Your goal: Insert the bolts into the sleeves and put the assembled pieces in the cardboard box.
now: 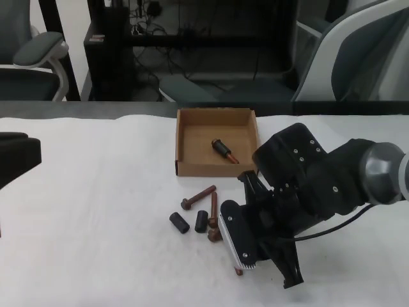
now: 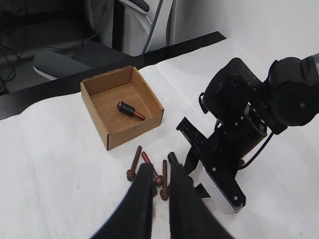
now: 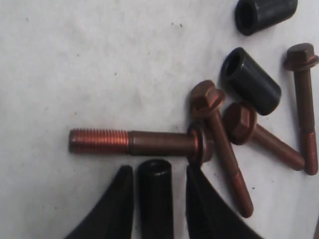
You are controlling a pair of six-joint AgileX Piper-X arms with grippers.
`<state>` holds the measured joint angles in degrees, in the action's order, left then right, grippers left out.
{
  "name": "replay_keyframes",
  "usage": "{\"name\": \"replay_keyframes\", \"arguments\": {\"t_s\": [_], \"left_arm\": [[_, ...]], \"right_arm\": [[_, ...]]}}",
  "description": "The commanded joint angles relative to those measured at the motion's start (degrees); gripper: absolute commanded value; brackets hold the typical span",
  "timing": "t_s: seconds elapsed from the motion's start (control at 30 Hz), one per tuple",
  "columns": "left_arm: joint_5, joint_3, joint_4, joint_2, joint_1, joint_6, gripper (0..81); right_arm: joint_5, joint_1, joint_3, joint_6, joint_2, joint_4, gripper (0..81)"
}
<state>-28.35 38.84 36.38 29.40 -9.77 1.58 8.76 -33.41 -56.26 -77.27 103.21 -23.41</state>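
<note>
Bolts [image 1: 199,194] and sleeves [image 1: 179,222] lay heaped on the white cloth [image 1: 96,211] at the lower middle of the high view, just below the cardboard box [image 1: 214,168], which held one assembled piece [image 1: 224,148]. My right gripper [image 3: 157,172] was down at the heap. Its jaws were mostly open and bracketed one sleeve [image 3: 155,199] at the bottom of the right wrist view. Slivers of cloth showed on both sides, so I judged it not yet pinched. A long bolt [image 3: 144,142] lay crosswise just beyond that sleeve's mouth, its head near one fingertip [image 3: 192,172]. I worried that closing there could catch that head or shove it into the crossed bolts beside it, and that the smooth sleeve might roll or squirt out. My left gripper [image 2: 159,163] hung well apart from the heap, jaws narrow with nothing between them.
</note>
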Motion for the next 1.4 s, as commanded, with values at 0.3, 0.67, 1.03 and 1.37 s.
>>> {"name": "replay_keyframes", "arguments": {"t_s": [0.3, 0.67, 1.03, 1.37], "left_arm": [[-0.4, 0.0, -0.7, -0.4, -0.1, 0.1, 13.6], [-0.4, 0.0, -0.7, -0.4, -0.1, 0.1, 13.6], [-0.2, 0.5, -0.7, -0.4, -0.1, 0.1, 13.6], [0.0, 3.3, -0.6, -0.4, -0.1, 3.2, 13.6]], "right_arm": [[-0.7, 1.0, 0.1, 1.1, 1.7, -4.3, 19.3], [-1.6, 1.0, -1.9, 2.7, 1.7, -4.4, 0.0], [-1.9, -0.1, -7.3, 12.1, -2.6, -10.1, 0.0], [-1.2, -3.4, -7.1, 29.9, -14.1, -13.4, 0.6]]}}
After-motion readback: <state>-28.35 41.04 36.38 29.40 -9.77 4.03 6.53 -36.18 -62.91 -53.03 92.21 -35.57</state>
